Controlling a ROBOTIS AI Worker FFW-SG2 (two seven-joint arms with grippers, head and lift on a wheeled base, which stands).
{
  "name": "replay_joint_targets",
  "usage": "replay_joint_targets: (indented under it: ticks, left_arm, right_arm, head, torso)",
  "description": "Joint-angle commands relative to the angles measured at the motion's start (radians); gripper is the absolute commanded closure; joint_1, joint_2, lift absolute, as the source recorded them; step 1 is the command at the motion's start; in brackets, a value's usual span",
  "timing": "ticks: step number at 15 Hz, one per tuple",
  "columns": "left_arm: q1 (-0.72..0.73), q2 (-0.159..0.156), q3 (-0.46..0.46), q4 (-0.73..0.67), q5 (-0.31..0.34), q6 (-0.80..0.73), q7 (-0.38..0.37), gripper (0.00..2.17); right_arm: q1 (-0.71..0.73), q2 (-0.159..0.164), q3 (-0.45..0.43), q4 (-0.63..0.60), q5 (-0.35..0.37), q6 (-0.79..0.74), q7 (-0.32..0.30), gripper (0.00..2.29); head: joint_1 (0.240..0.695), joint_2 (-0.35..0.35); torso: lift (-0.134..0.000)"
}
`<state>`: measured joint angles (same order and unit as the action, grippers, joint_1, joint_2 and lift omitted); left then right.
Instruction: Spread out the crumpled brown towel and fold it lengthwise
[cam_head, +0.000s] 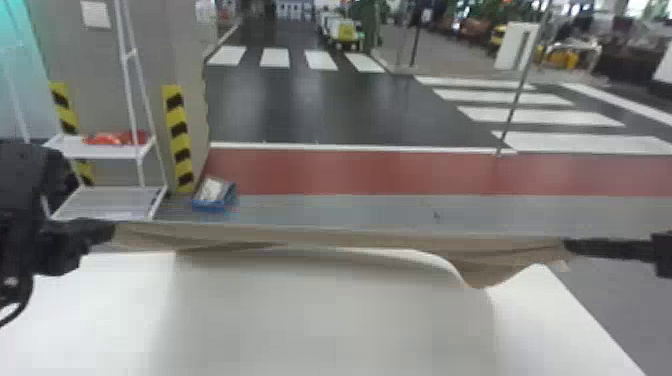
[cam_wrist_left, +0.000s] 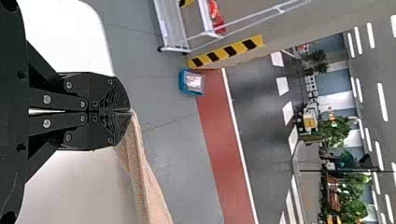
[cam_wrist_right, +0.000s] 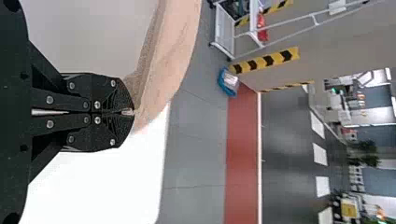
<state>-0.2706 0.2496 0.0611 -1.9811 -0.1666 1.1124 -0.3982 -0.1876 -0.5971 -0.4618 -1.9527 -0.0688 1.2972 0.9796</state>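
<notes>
Left gripper (cam_wrist_left: 130, 111) and right gripper (cam_wrist_right: 133, 112) pinch the towel (cam_head: 350, 239) closed-jawed; its long axis runs left to right between them, along the table's (cam_head: 310, 320) far edge.

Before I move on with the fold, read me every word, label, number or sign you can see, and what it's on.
No text can be read.
White sheet on the grey wall: too blurred to read.
Blue box: pale contents, any print too small to read.
Yellow-and-black strip: stripes, no lettering.
Brown towel: no print visible.
</notes>
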Motion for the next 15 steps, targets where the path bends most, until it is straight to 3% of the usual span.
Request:
replay_joint_targets:
  ticks: [1, 2, 3, 4, 7, 9, 11, 15]
  left_arm:
    - [0.258, 0.002, 0.086, -0.147, 0.002, -0.101, -0.004, 1.9]
    - [0.357, 0.002, 0.114, -0.185, 0.002, -0.156, -0.002, 1.9]
    - [0.446, 0.0, 0.137, -0.202, 0.001, -0.239, 0.002, 1.9]
    - [0.515, 0.0, 0.155, -0.205, 0.001, -0.306, 0.002, 1.9]
    - [0.677, -0.012, 0.232, -0.202, 0.01, -0.487, -0.005, 1.9]
    - [0.709, -0.012, 0.25, -0.206, 0.007, -0.496, -0.037, 1.9]
    - [0.699, -0.012, 0.24, -0.211, -0.017, -0.478, -0.064, 1.9]
    - [0.53, -0.004, 0.172, -0.179, -0.096, -0.322, -0.106, 1.9]
  right_arm:
    - [0.226, 0.049, -0.112, -0.101, -0.025, -0.086, 0.036, 2.15]
    - [0.301, 0.063, -0.15, -0.121, -0.051, -0.123, 0.054, 2.15]
    - [0.359, 0.068, -0.175, -0.132, -0.069, -0.144, 0.076, 2.15]
    - [0.418, 0.077, -0.19, -0.149, -0.071, -0.169, 0.102, 2.15]
    - [0.551, 0.114, -0.228, -0.172, -0.072, -0.276, 0.157, 2.15]
    - [0.568, 0.12, -0.23, -0.156, -0.066, -0.298, 0.157, 2.15]
    - [0.563, 0.122, -0.216, -0.143, -0.054, -0.298, 0.156, 2.15]
    - [0.554, 0.119, -0.212, -0.086, -0.02, -0.298, 0.148, 2.15]
  head:
    - [0.548, -0.136]
    - [0.641, -0.128]
    - [0.683, -0.123]
    - [0.695, -0.119]
    - [0.695, -0.1]
    - [0.695, -0.087]
    - [0.695, -0.085]
    - [0.695, -0.106]
  torso:
    - [-0.124]
    - [-0.124]
    - [-0.124]
    - [-0.124]
    - [-0.124]
    - [-0.124]
    - [-0.124]
    - [-0.124]
